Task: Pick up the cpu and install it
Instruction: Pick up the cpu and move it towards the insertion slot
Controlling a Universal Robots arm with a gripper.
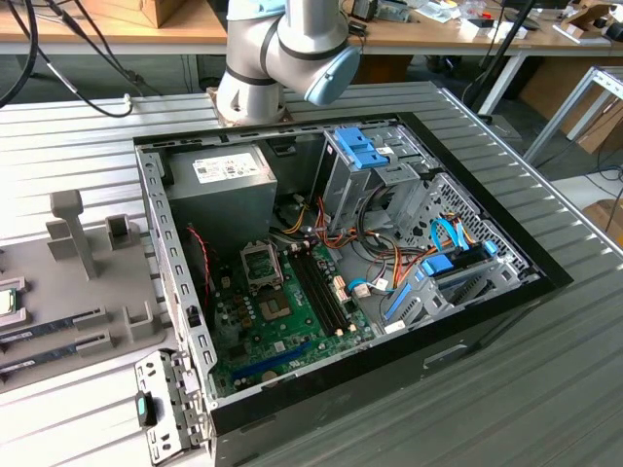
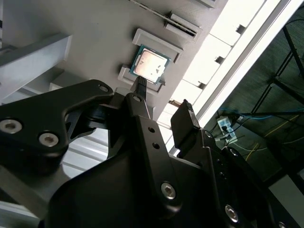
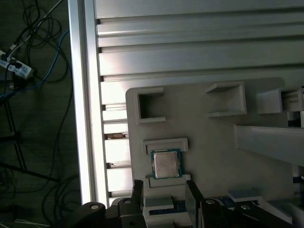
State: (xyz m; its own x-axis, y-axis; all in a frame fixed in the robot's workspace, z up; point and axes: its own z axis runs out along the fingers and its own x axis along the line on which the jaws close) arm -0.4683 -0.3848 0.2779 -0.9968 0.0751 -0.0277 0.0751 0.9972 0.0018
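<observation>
The cpu (image 3: 165, 164) is a small square chip with a silver top and a thin green rim. It lies flat in a raised holder on the grey fixture plate (image 3: 213, 137). In the second wrist view the cpu (image 2: 150, 64) shows beyond the fingertips. My gripper (image 3: 165, 199) hangs above it, open, its two black fingers apart with nothing between them and not touching the chip. In the exterior view the cpu (image 1: 8, 302) sits at the far left edge, outside the open computer case (image 1: 467, 321). The motherboard (image 1: 282, 331) lies inside the case, its socket frame (image 1: 259, 263) standing open.
Memory sticks (image 1: 49, 326) lie on the fixture plate near upright grey posts (image 1: 73, 229). Inside the case are the power supply box (image 1: 219, 185), blue drive brackets (image 1: 362, 148) and loose cables (image 1: 370, 253). The arm's base (image 1: 258, 83) stands behind the case. The table's edge rail (image 3: 85, 95) runs beside the plate.
</observation>
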